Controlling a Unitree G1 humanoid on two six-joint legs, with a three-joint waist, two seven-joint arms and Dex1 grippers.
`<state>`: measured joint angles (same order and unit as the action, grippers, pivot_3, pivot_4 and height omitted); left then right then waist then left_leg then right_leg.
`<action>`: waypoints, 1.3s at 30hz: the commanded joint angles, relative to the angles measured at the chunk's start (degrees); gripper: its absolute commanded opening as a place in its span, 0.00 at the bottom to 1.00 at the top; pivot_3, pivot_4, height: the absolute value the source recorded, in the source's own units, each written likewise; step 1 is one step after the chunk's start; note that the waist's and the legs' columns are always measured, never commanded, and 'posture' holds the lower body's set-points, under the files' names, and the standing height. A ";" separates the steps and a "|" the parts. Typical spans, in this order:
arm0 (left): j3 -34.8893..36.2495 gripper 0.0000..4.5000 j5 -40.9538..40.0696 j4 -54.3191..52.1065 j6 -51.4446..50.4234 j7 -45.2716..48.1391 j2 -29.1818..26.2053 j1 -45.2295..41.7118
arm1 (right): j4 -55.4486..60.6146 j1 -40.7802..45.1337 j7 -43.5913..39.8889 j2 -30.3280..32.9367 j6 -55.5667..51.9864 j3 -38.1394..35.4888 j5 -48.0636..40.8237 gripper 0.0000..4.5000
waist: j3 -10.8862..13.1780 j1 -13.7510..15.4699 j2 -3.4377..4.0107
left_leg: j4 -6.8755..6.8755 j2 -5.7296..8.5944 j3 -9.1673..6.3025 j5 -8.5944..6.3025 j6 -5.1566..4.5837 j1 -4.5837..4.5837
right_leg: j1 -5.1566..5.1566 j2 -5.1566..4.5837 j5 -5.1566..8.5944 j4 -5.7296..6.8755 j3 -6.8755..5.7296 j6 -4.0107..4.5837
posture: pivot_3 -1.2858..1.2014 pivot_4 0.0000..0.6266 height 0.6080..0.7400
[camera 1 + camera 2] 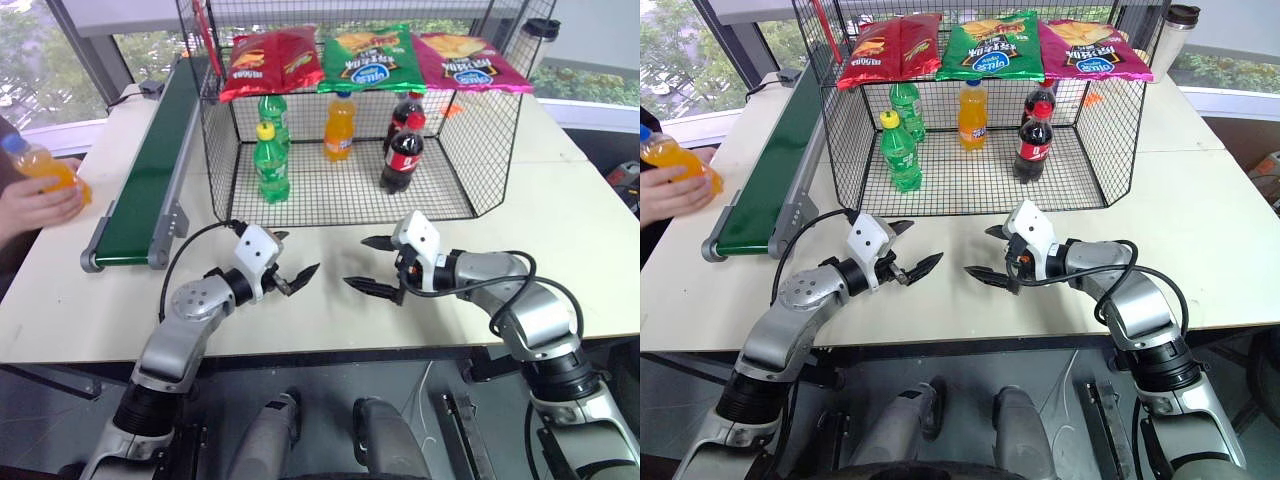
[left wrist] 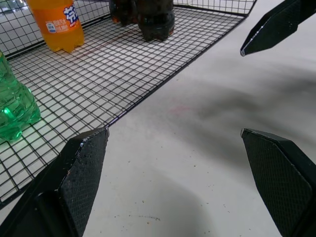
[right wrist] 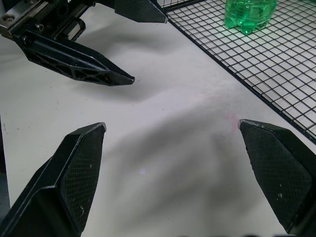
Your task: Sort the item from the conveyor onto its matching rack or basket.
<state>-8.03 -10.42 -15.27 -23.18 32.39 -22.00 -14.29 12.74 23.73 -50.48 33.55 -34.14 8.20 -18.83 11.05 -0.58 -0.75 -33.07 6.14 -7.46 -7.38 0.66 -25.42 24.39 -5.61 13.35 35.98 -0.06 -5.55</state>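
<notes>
Beyond table (image 1: 560,200), person's hand (image 1: 35,205) holds orange bottle (image 1: 45,168), far from jaws.

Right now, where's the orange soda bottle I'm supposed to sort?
The orange soda bottle is in a person's hand at the far left of the head views, beside the conveyor, not on the belt.

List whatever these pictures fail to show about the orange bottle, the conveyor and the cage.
- Orange soda bottle: a person's hand covers part of its middle.
- Conveyor: its far end is hidden behind the wire cage in both eye views.
- Snack bags on the cage top: print too small to read.
- Cola bottles: tops cut off in the left wrist view.
</notes>
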 commanded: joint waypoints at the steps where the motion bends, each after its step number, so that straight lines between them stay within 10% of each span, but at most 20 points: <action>1: 0.56 1.00 0.25 -0.94 1.06 -0.15 -0.10 -0.76 | 1.25 1.21 -0.05 -0.22 1.22 -0.83 -0.49 0.99 | 0.00 0.00 0.00 | 0.00 0.00 0.00 0.00 0.00 0.00 | 0.00 0.00 0.00 0.00 0.00 0.00 | 0.52 0.24 0.98; 29: 3.28 1.00 -1.16 -4.15 -0.47 -0.36 -1.86 0.32 | 2.40 2.29 -1.29 0.09 1.08 -0.89 -1.48 0.99 | 0.00 -0.03 0.00 | 0.00 0.00 0.00 0.00 0.00 0.00 | 0.00 0.00 0.00 0.00 0.00 0.00 | 0.52 0.24 0.98; 39: 17.85 1.00 -9.30 -9.47 -8.51 -3.83 -4.21 0.12 | 5.75 5.29 -1.30 -1.28 -2.16 -2.88 -6.93 0.99 | 0.00 -0.12 0.00 | 0.02 -0.01 -0.04 0.00 0.00 0.00 | 0.01 0.01 0.02 0.01 -0.01 -0.03 | 0.52 0.24 0.98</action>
<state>4.40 -17.07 -21.76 -30.13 29.98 -25.17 -13.34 15.41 27.34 -51.94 32.63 -35.83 7.64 -23.44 11.05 -0.70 -0.75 -33.05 6.13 -7.50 -7.38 0.66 -25.43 24.42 -5.59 13.37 35.99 -0.06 -5.57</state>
